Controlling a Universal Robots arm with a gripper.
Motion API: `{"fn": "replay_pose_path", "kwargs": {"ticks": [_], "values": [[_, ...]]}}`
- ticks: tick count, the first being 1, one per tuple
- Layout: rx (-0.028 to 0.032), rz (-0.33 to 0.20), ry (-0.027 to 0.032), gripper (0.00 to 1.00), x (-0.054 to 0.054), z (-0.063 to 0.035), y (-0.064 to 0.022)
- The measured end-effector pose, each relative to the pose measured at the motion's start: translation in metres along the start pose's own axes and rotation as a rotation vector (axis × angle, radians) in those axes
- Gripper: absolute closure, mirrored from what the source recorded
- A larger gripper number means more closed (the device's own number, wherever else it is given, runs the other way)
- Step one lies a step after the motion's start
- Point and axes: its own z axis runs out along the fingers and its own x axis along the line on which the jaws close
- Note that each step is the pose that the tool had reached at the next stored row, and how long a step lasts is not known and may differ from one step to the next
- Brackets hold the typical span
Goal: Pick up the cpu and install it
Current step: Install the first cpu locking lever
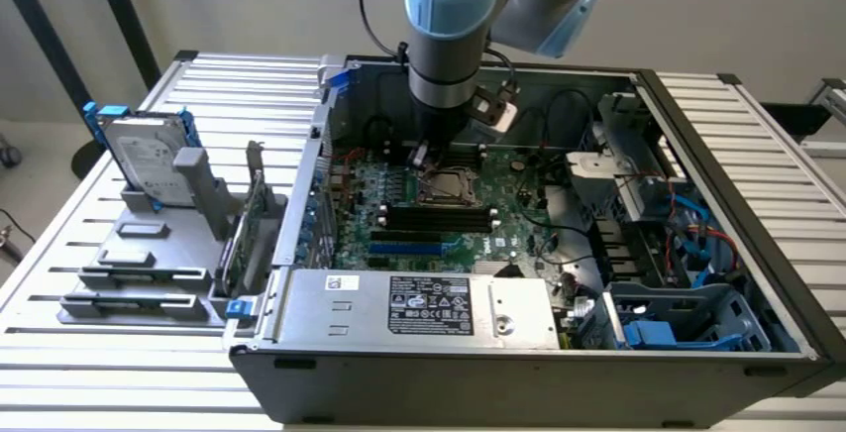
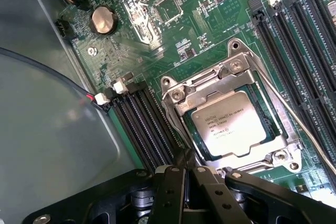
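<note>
1. The open computer case [image 1: 740, 204] lies on the slatted surface [image 1: 119, 353].
2. The arm's fingers [image 2: 186, 182] are pressed together, holding nothing, just above the motherboard [image 2: 157, 40].
3. The cpu [image 2: 231, 123] sits in its socket [image 2: 237, 66].

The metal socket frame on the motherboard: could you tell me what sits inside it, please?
The cpu lies flat inside the socket frame, silver top with printed text facing up. The socket contacts beneath it are covered. The shut gripper hovers at the frame's edge.

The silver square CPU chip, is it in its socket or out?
In. The silver square CPU chip lies flat inside the metal socket frame on the green motherboard.
</note>
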Motion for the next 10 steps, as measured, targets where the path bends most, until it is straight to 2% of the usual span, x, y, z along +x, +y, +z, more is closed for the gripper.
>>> {"fn": "replay_pose_path", "kwargs": {"ticks": [4,10], "values": [[0.0048,0.003,-0.0030,0.89,0.0014,-0.0052,-0.0008],[0.0056,0.005,-0.0034,0.89,0.0016,-0.0057,-0.0010]]}}
